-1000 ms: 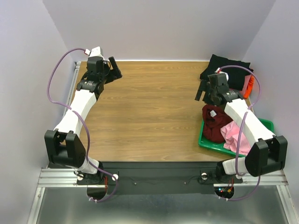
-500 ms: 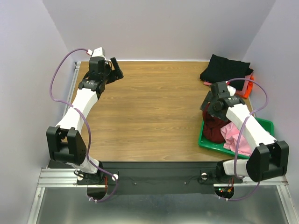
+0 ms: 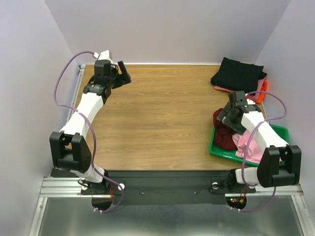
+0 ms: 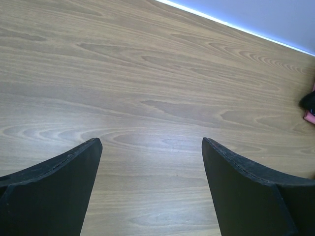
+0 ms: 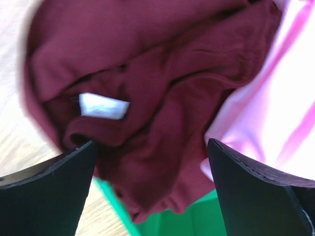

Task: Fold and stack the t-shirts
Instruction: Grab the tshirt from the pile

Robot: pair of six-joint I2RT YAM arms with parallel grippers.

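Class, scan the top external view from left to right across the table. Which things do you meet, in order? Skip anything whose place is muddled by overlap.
left gripper, black and open → crumpled dark maroon cloth t-shirt → crumpled light pink cloth t-shirt

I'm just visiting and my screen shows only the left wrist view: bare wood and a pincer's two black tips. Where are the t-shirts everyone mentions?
Observer: Over on the right side. A dark maroon t-shirt lies crumpled at the left end of a green tray, with a light pink t-shirt beside it.
Operator: Is anything reaching for them?
Observer: Yes. The right pincer hangs open just over the maroon one, with the shirt's white label visible in the gap.
Operator: Are any folded already?
Observer: A black folded t-shirt tops a pile in the back right corner, with an orange t-shirt peeking out beneath it.
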